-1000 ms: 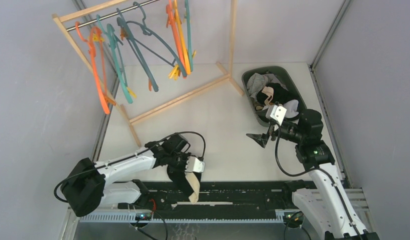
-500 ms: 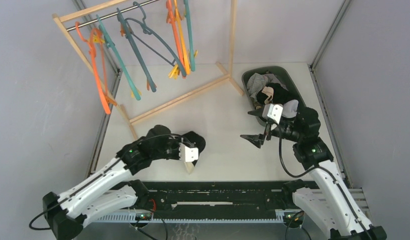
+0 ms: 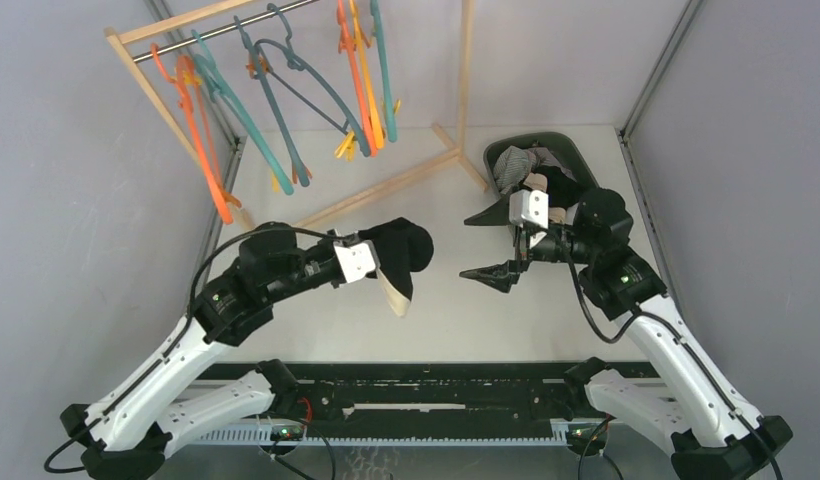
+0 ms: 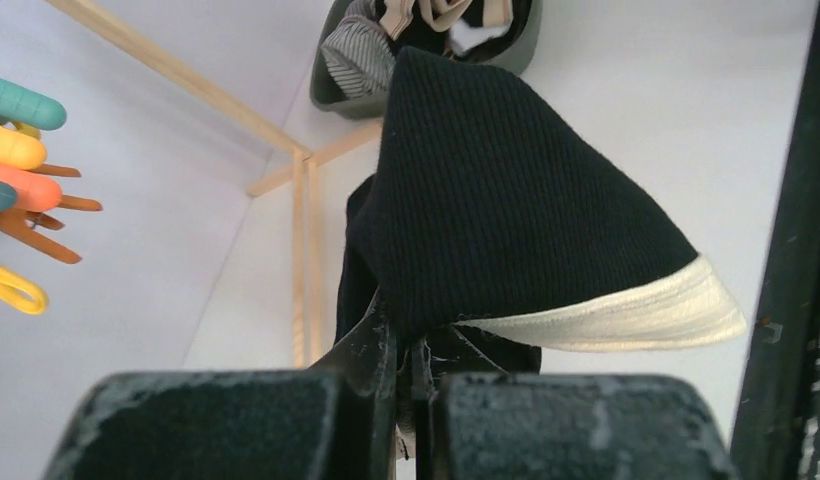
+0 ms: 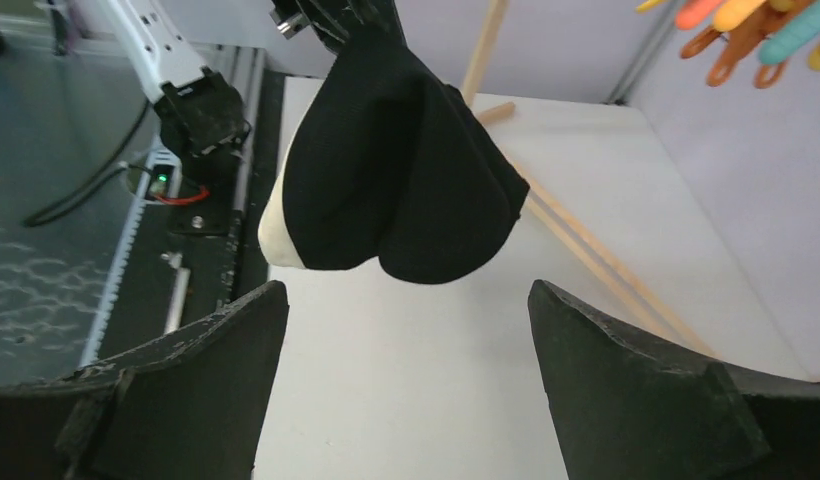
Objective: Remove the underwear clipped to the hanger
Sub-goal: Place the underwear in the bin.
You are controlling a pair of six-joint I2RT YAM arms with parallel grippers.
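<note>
1. You have one pair of black briefs [image 3: 404,248] with a cream waistband hanging in the air above the white table [image 3: 436,320]. It sits between the two arms, in front of the wooden rack [image 3: 466,70] and apart from it.
2. Your left gripper [image 3: 378,268] is clenched on the briefs. In the left wrist view its fingers pinch a bunched edge of the ribbed black cloth, and the cream band droops out to the right.
3. Your right gripper [image 3: 491,245] is spread wide and holds nothing. It faces the briefs from the right with a clear gap between them, and its wrist view frames the garment between the two dark fingers.
4. Just behind the right gripper, at the far right of the table, is a dark green bin [image 3: 578,160]. It holds a heap of garments [image 3: 511,165]: a striped grey cloth, black pieces and a beige band.
5. At the far left, the rack carries orange and teal hangers [image 3: 358,90] on its metal rail. Yellow and orange clips [image 3: 344,148] show at their lower ends.
</note>
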